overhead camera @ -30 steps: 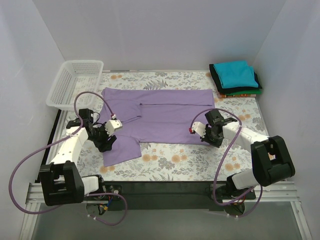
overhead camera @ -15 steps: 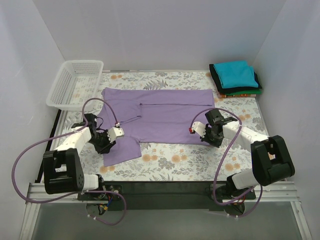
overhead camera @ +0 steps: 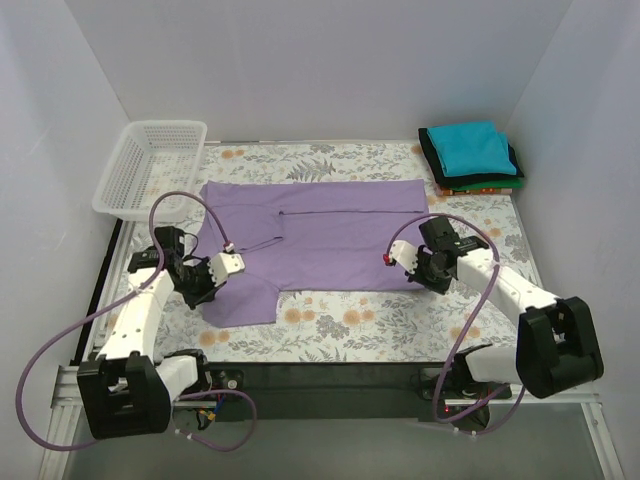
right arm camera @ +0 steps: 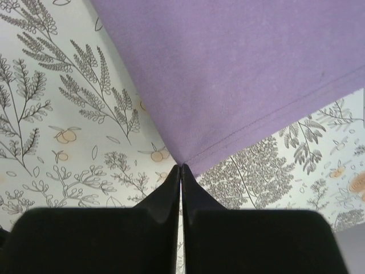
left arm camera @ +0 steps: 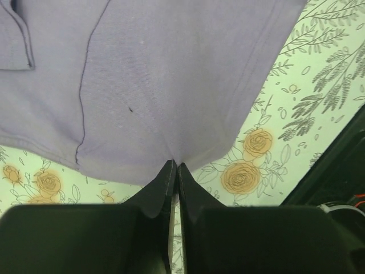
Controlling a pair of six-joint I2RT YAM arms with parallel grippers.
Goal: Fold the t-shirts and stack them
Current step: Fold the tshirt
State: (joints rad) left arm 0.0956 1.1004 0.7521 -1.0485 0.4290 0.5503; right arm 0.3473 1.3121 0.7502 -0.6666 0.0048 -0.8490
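While left gripper (left arm camera: 175,165) pinches purple t-shirt (overhead camera: 340,225), right gripper (right arm camera: 181,166) clamps corner.

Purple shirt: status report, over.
Left gripper shut on purple shirt, near edge. Right gripper shut on its near-right corner. Shirt lies spread on table cloth. Nothing blocking.

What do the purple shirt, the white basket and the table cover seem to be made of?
The purple shirt: soft matte knit cloth, likely cotton; fine weave and stitched hem show close up. The white basket: stiff plastic mesh, judging by its open grid walls. The table cover: smooth floral-printed sheet; cloth or vinyl, cannot tell.
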